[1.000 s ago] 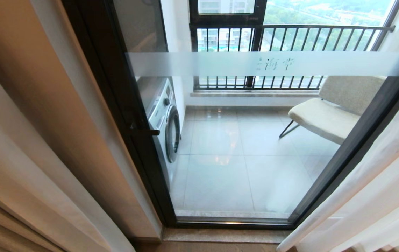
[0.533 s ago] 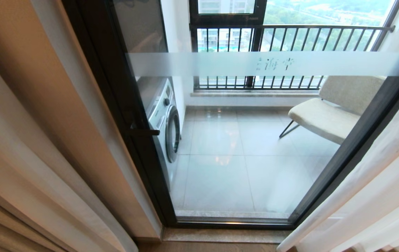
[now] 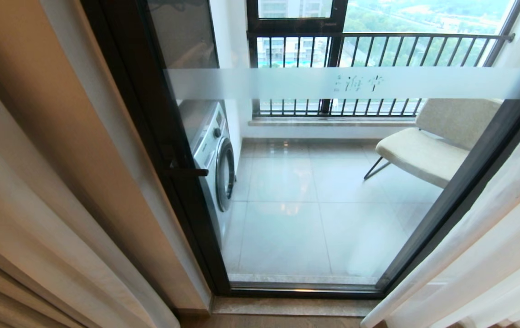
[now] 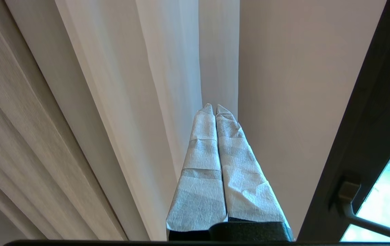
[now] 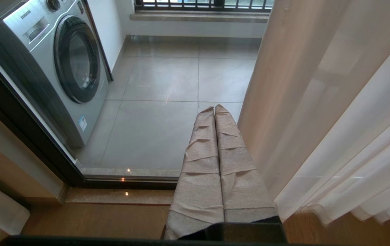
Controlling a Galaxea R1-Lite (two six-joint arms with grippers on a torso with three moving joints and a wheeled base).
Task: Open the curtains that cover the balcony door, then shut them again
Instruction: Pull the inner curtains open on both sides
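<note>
— Where is the left gripper?
— Fingers pressed together on nothing, tips just beside the white sheer fold of the curtains (beige layer farther out); the balcony door frame stands on its other side.
— The right gripper?
— Closed too, empty.

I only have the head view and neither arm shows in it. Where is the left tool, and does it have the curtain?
Observer: The left tool is shut, pointing up along the edge of the white sheer. No fabric shows between its fingers.
Operator: And the right tool?
Observer: The right tool is shut and empty, well above the floor in front of the doorway, beside the right-hand sheer.
</note>
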